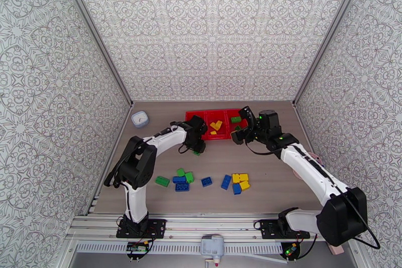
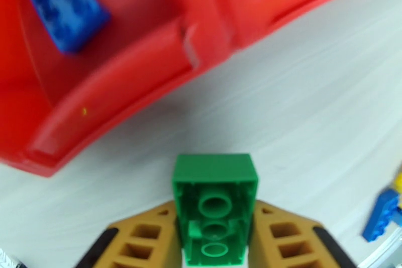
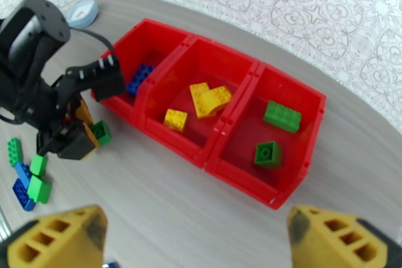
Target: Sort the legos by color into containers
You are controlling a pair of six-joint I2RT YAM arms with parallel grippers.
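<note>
My left gripper (image 2: 215, 216) is shut on a green lego (image 2: 215, 198), its hollow underside facing the wrist camera. It sits just in front of the near wall of the red tray (image 2: 115, 103), by the left container. From the right wrist the same gripper (image 3: 90, 136) and green lego (image 3: 103, 132) sit low over the table. The left container holds a blue lego (image 3: 138, 79), the middle one three yellow legos (image 3: 206, 100), the right one two green legos (image 3: 281, 115). My right gripper (image 1: 242, 125) hangs open and empty above the tray's right end.
Loose legos lie on the near table: green (image 1: 162, 181), a blue and green cluster (image 1: 183, 179), blue ones (image 1: 206, 181), and a yellow and blue cluster (image 1: 239, 182). A small light-blue clock lies left of the tray. Patterned walls close both sides and the back.
</note>
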